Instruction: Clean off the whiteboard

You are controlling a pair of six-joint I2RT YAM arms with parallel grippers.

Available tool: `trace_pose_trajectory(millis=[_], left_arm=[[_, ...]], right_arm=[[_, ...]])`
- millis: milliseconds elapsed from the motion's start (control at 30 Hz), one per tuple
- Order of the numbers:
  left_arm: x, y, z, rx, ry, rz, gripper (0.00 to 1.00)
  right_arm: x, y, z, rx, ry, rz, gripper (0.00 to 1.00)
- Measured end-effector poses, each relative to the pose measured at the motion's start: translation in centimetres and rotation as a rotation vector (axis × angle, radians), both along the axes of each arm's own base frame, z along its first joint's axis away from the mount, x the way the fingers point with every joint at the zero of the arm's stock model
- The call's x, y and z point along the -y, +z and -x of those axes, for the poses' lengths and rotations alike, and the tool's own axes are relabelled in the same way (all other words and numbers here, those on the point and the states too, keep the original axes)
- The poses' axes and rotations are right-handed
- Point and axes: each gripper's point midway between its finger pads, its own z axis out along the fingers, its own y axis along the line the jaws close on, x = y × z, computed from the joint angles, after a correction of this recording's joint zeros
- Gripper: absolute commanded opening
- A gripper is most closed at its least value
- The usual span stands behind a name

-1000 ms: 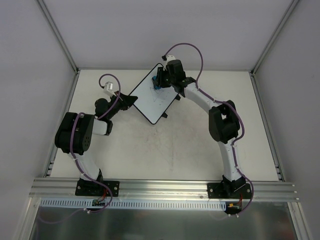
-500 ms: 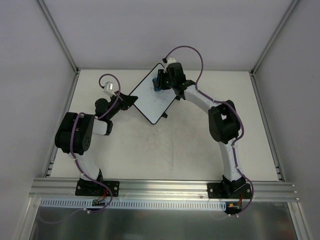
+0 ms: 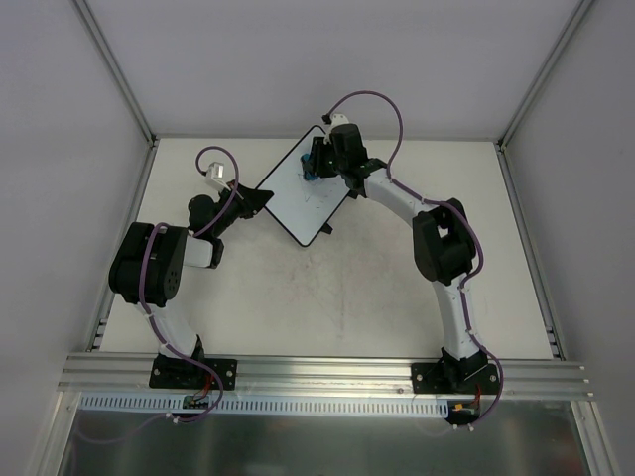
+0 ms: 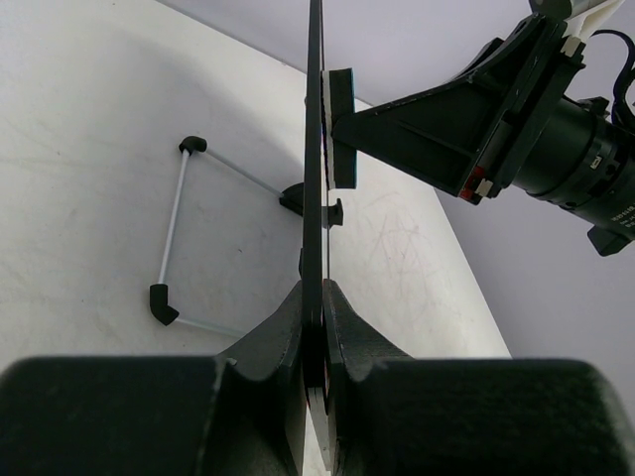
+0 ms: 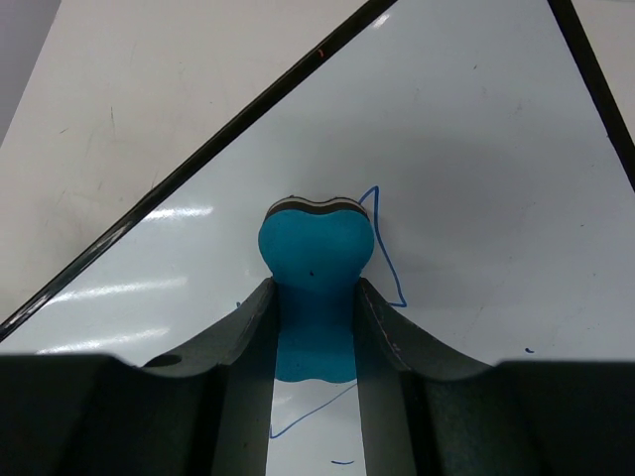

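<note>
The whiteboard [image 3: 301, 203] is a white board with a thin black rim, turned diagonally at the back of the table. It fills the right wrist view [image 5: 476, 178] with thin blue lines on it. In the left wrist view it shows edge-on [image 4: 315, 149]. My left gripper [image 3: 260, 196] is shut on its near-left edge [image 4: 316, 342]. My right gripper [image 3: 314, 165] is shut on a blue bone-shaped eraser [image 5: 316, 288], pressed flat on the board beside a blue line.
A wire stand with black end caps [image 4: 179, 228] sits behind the board in the left wrist view. Two black tabs [image 3: 327, 229] stick out from the board's near-right edge. Grey walls close the table at the back and sides.
My right gripper has kept the eraser in about the same place on the board. The left gripper and the board have stayed in place.
</note>
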Motion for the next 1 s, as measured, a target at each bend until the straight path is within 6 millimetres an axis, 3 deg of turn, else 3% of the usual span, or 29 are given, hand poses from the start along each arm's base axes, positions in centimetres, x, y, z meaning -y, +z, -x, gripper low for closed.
trace_pose_trajectory(millis=[233, 567, 1000], left_arm=[[0.0, 0.0, 0.0, -0.002, 0.000, 0.001, 0.00], [0.0, 0.0, 0.0, -0.005, 0.002, 0.004, 0.00], [0.0, 0.0, 0.0, -0.012, 0.002, 0.014, 0.00]], right_arm=[[1.0, -0.5, -0.7, -0.068, -0.054, -0.068, 0.00], [5.0, -3.3, -2.1, -0.176, -0.196, -0.094, 0.00], [5.1, -3.2, -2.1, -0.196, -0.209, -0.116, 0.00]])
